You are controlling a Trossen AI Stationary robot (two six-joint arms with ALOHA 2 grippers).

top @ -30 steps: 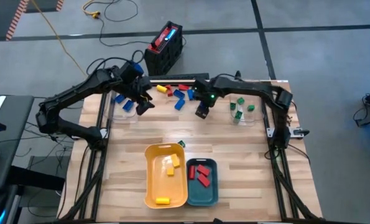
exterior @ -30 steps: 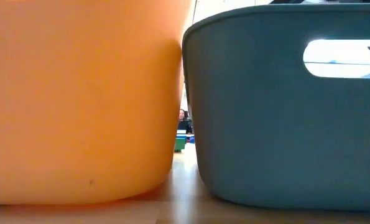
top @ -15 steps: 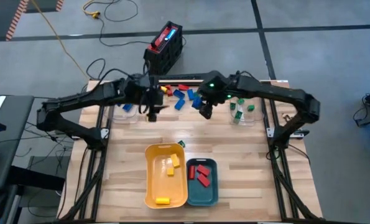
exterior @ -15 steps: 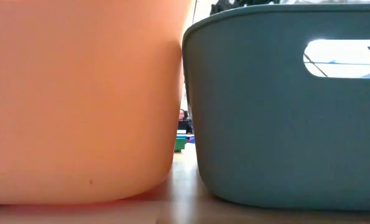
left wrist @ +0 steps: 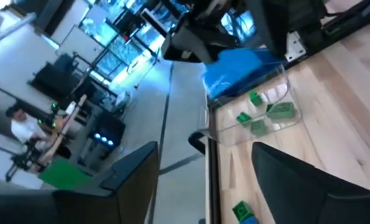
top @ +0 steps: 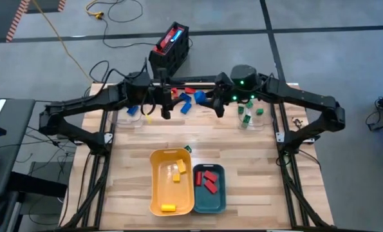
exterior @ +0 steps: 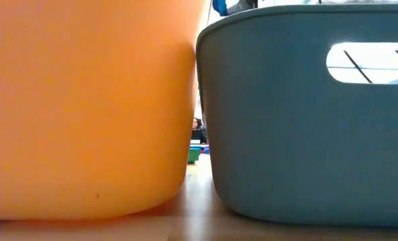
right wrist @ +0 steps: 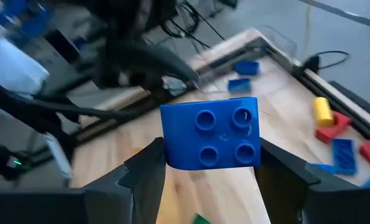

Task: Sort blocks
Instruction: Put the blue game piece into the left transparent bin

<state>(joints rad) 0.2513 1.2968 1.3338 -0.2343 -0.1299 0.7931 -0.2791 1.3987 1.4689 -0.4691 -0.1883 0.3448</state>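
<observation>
My right gripper (right wrist: pixel 211 177) is shut on a blue four-stud block (right wrist: pixel 209 133), high over the table's far middle (top: pixel 215 104). My left gripper (left wrist: pixel 203 186) faces it from the left (top: pixel 163 107), open, with nothing between its fingers. Loose red, blue and yellow blocks (top: pixel 186 96) lie on the far middle of the table below both. Yellow blocks lie in the yellow tray (top: pixel 158 187) and red ones in the teal tray (top: pixel 220 196). One green block (top: pixel 187 149) rests on the wood at the yellow tray's far corner. My right gripper pinches the blue block by two opposite side walls (right wrist: pixel 167 149) between its two fingers. The fingers point slanting a little downward toward the table's left. The block is lifted clear of the table, its studded face turned back toward the wrist.
A clear container (top: pixel 249 115) with green blocks stands at the far right, and another (top: pixel 129 111) with blue blocks at the far left. The two trays stand side by side at the near middle. A black and red box (top: pixel 170 46) sits on the floor beyond.
My right gripper has risen from the loose pile with the blue block and tipped from pointing down to nearly level. My left gripper has moved toward the table's right, away from the left container, risen a little and rolled about its own line.
</observation>
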